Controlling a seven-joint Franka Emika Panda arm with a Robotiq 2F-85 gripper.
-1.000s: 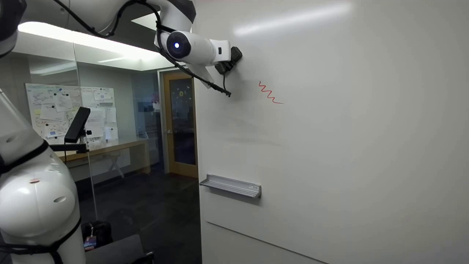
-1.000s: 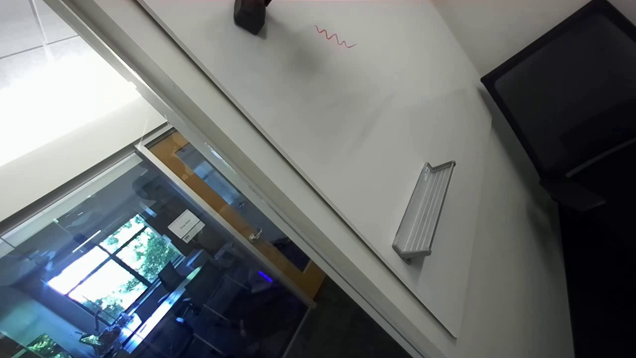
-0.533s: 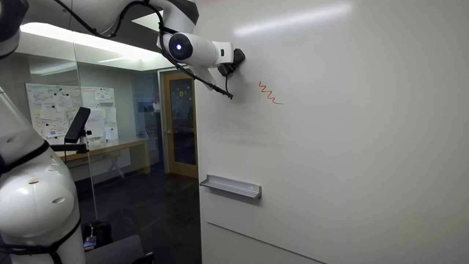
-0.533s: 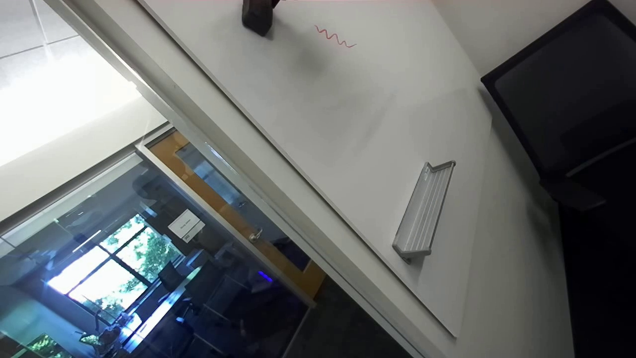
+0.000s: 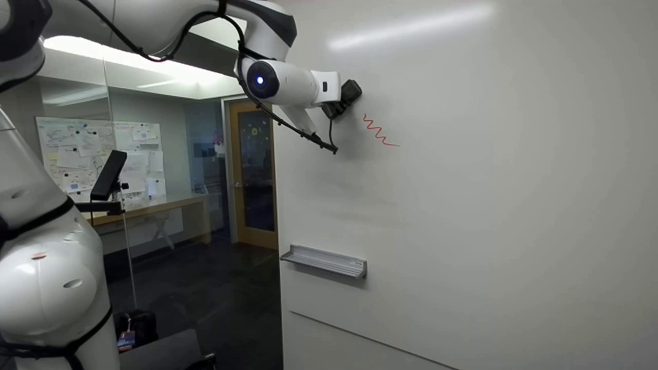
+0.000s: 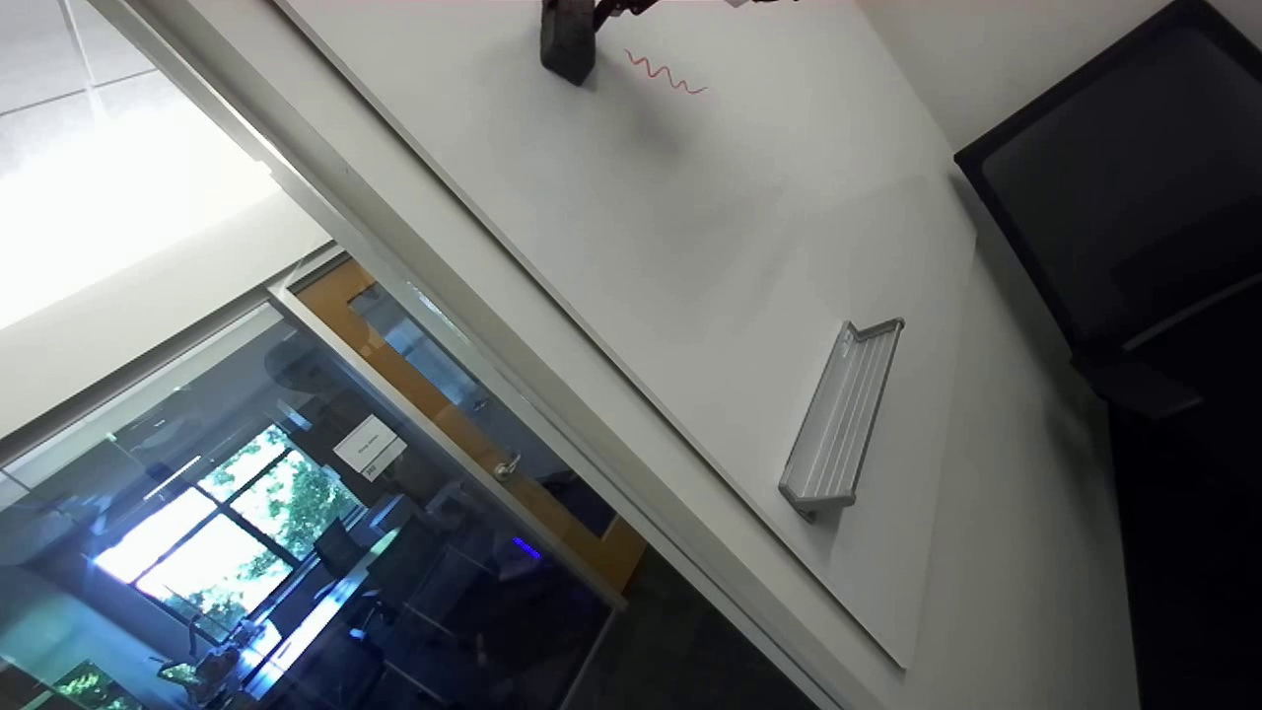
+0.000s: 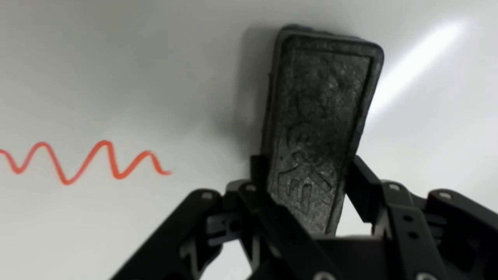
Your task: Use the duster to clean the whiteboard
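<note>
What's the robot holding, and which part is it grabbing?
The gripper holds the dark duster by its two long sides, nearer the lower end in the wrist view.

Black tool (image 7: 305,171), charcoal duster (image 7: 323,97) with moulded pattern, red zigzag (image 7: 86,161) on white whiteboard (image 5: 488,205), striped grey tray (image 6: 838,424).

arm (image 5: 149,28): white, rounded | joint cap (image 5: 270,81): dark, glowing blue-white | cable (image 5: 279,122): black | end effector (image 7: 307,175): black

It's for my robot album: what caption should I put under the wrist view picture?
The tool grips a black duster beside a red squiggle not yet wiped off the whiteboard.
</note>
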